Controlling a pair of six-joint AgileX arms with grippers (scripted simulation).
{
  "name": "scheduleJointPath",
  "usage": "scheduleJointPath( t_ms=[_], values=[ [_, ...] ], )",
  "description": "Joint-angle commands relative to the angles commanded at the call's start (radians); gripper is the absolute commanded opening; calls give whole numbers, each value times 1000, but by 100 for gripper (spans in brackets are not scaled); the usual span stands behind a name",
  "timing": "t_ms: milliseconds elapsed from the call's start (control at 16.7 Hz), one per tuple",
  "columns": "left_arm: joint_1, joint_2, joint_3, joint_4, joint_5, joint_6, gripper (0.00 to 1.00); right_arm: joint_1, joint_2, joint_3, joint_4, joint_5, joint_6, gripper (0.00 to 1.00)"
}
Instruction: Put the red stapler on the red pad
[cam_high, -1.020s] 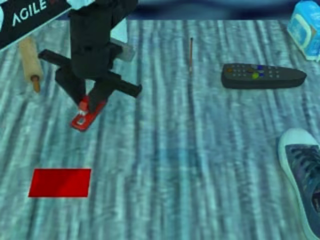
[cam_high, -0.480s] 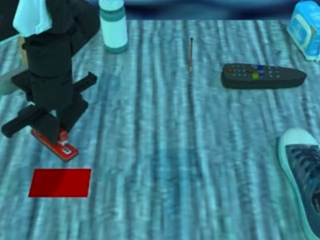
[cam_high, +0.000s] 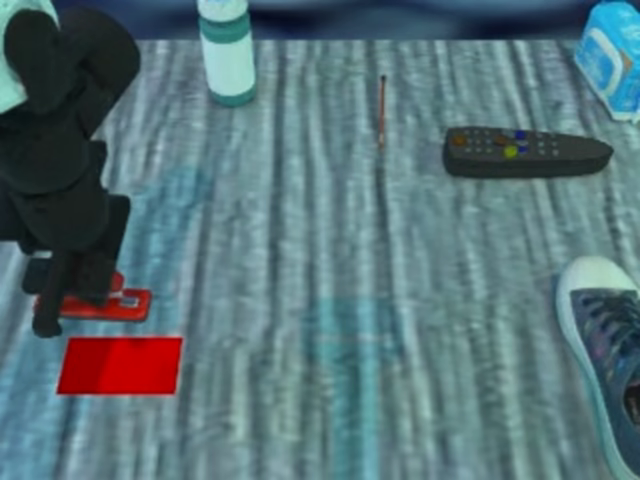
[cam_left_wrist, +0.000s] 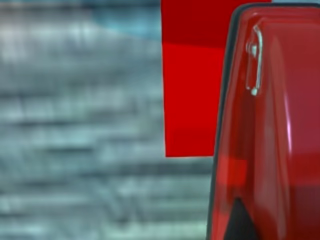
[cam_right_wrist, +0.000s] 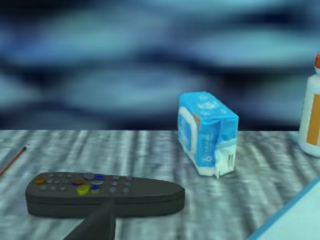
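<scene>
Rendered sim tabletop, not a real room: we see a streaky blue-grey table surface (cam_high: 400, 300) and only a blurred dark-blue backdrop beyond it. Household clutter around the black button remote (cam_high: 525, 152): blue tissue pack (cam_high: 612, 55) just beyond it, grey canvas sneaker (cam_high: 605, 345) nearer us, white teal-banded bottle (cam_high: 227, 52) far to its left.

A dark remote (cam_right_wrist: 102, 194) with coloured buttons lies on the streaked table (cam_right_wrist: 260, 200). Beyond it stands a blue tissue pack (cam_right_wrist: 207, 132). A thin brown stick (cam_right_wrist: 12, 160) lies near one edge, and what seems a white bottle (cam_right_wrist: 311, 120) at the other.
</scene>
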Motion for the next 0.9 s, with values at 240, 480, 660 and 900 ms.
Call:
scheduleJointPath(
  t_ms=[240,480,660,900],
  values=[
    [6,-21,-21,20,8,-41,0,0,0,0,0,0,0,100],
    [1,-17,-20,21,6,-38,0,0,0,0,0,0,0,100],
    [6,4,-71,90,5,-34,0,0,0,0,0,0,0,100],
    [18,60,-196,285,5,-25,0,0,0,0,0,0,0,100]
  ],
)
